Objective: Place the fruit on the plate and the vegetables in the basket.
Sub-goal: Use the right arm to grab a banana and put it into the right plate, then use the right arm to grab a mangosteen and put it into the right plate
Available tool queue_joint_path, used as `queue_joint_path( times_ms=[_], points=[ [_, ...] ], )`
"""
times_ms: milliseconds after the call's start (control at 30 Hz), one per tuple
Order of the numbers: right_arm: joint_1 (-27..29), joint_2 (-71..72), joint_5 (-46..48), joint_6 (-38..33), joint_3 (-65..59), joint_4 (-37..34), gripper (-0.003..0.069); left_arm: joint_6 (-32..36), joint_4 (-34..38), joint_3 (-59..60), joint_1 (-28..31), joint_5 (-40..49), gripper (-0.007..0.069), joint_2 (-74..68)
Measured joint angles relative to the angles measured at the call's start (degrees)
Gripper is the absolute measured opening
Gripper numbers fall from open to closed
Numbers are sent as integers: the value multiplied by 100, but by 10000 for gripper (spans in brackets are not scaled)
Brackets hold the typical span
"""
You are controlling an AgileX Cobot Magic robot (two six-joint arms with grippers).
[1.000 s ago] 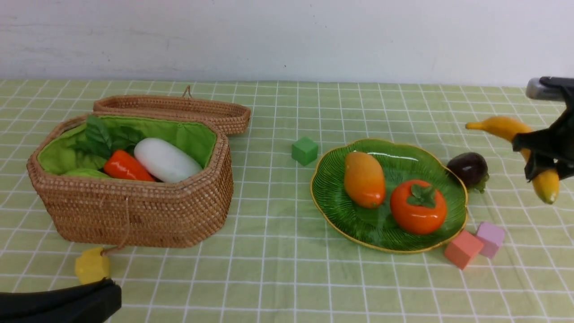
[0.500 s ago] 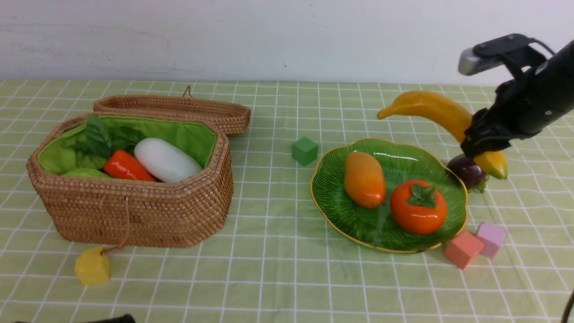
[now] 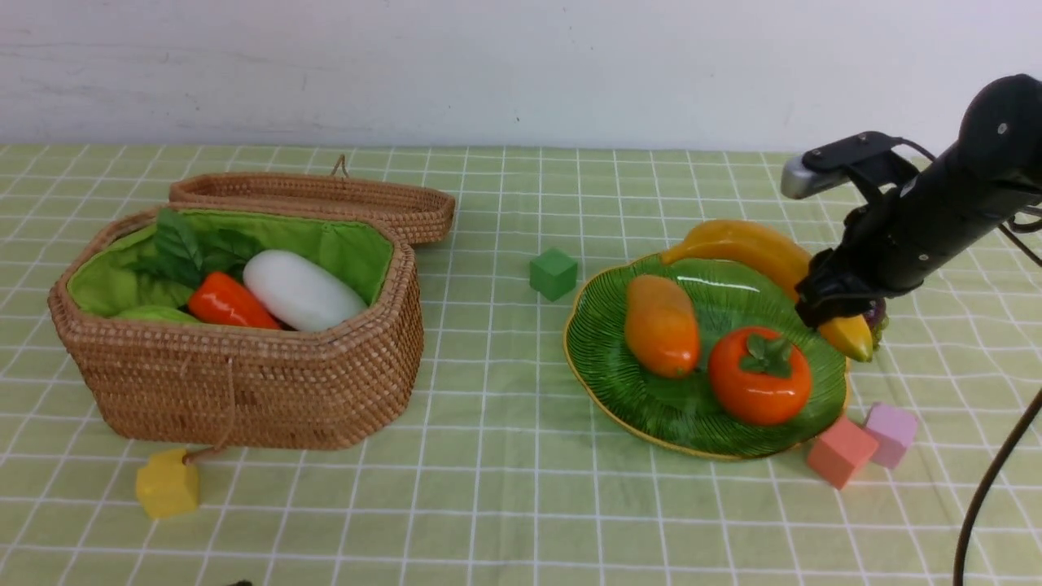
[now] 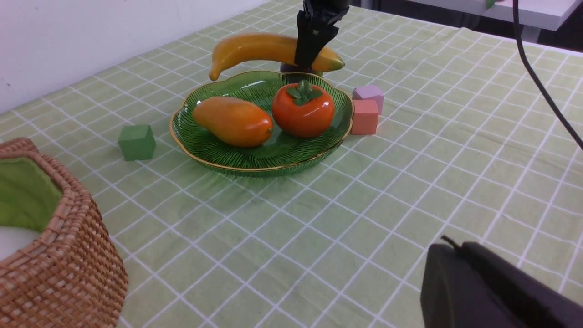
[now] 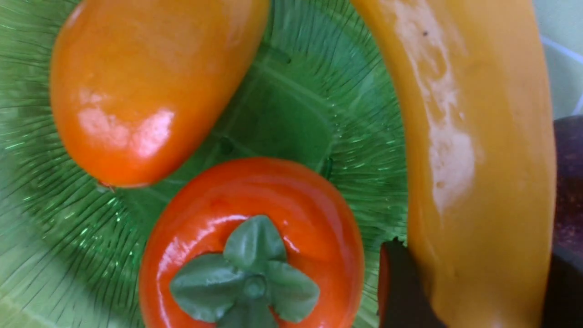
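Note:
My right gripper (image 3: pixel 824 316) is shut on the yellow banana (image 3: pixel 745 244) near one end and holds it just over the far right rim of the green plate (image 3: pixel 588 358). On the plate lie the mango (image 3: pixel 661 325) and the persimmon (image 3: pixel 759 376). The dark purple mangosteen (image 5: pixel 569 182) sits on the cloth just beyond the rim, mostly hidden by the gripper. The wicker basket (image 3: pixel 236 382) at the left holds a red pepper, a white radish (image 3: pixel 301 290) and a green gourd (image 3: pixel 159 313). My left gripper (image 4: pixel 455 248) is shut and empty, well above the near cloth.
A green cube (image 3: pixel 553 273) stands between the basket and the plate. Salmon (image 3: pixel 841 452) and lilac (image 3: pixel 890 434) cubes touch the plate's near right rim. A yellow cube (image 3: pixel 167 483) sits by the basket's cord. The basket lid (image 3: pixel 317 199) lies open behind.
My right arm has carried the banana from the right edge leftward and down to the plate's far rim. The left arm has slid out of the bottom of the front view.

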State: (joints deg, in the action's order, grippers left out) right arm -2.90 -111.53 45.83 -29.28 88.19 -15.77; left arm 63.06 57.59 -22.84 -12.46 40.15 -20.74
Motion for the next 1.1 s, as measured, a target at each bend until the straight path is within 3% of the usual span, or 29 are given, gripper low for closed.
queue_joint_path(
  times_ms=[233,500,767,833,1033,1100],
  points=[
    [0,-18,5,-19,0,-13,328,0,14,0,0,-88,-9,0],
    [0,4,212,-19,0,9,519,6,14,0,0,-111,-5,0],
    [0,607,428,57,0,-12,554,29,14,0,0,-121,-2,0],
    [25,760,469,242,0,-5,548,29,14,0,0,-121,-2,0],
    [497,966,339,2377,0,266,521,29,16,0,0,-161,-1,0],
    [627,855,243,2751,0,305,524,29,16,0,0,-161,0,0]
  ],
)
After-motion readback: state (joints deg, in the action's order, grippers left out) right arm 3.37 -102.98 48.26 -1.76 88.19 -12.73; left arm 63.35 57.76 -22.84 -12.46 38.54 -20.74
